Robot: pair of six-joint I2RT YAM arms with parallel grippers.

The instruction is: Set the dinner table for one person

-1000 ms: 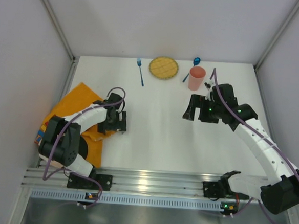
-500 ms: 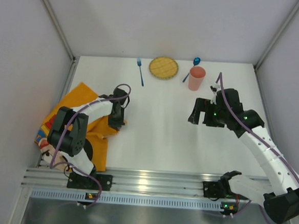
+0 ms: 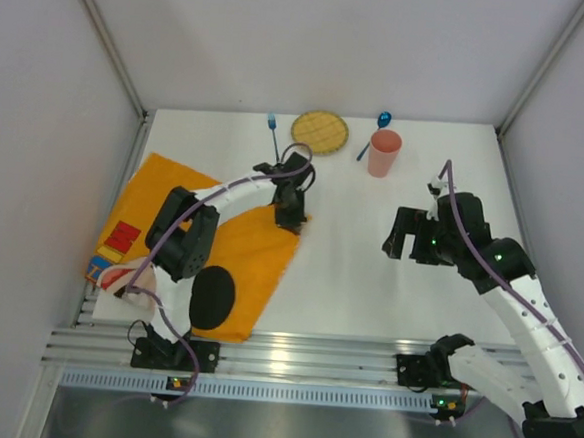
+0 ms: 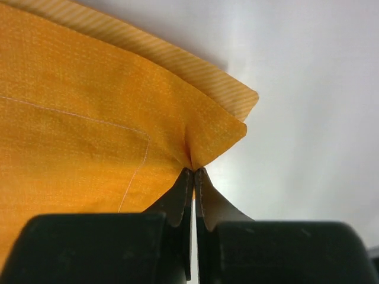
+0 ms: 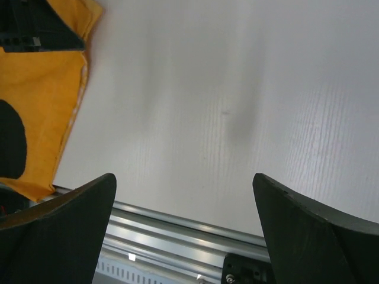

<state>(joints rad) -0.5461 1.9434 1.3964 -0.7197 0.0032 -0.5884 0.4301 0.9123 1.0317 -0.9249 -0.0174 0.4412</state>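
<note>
The dinner table (image 3: pixel 354 268) is a white tabletop with a silver rail along its near edge. An orange placemat (image 3: pixel 245 246) with a black shape printed on it lies spread over the table's left part. My left gripper (image 3: pixel 291 219) is shut on the placemat's far right corner. The left wrist view shows the cloth (image 4: pixel 89 118) puckered where my left gripper (image 4: pixel 194 173) pinches it. My right gripper (image 3: pixel 404 237) hovers open over bare table on the right. In the right wrist view nothing lies within my right gripper (image 5: pixel 183 180).
Along the far edge stand a blue fork (image 3: pixel 272 123), partly hidden by the left arm, a yellow plate (image 3: pixel 319 132), a pink cup (image 3: pixel 384 152) and a blue spoon (image 3: pixel 382 119). The silver rail (image 3: pixel 282 357) runs along the near edge. Walls close in both sides.
My left gripper shut on the placemat's corner and dragged it right and away, unfolding the cloth over the table. The right arm drew back to the right and nearer, still open.
</note>
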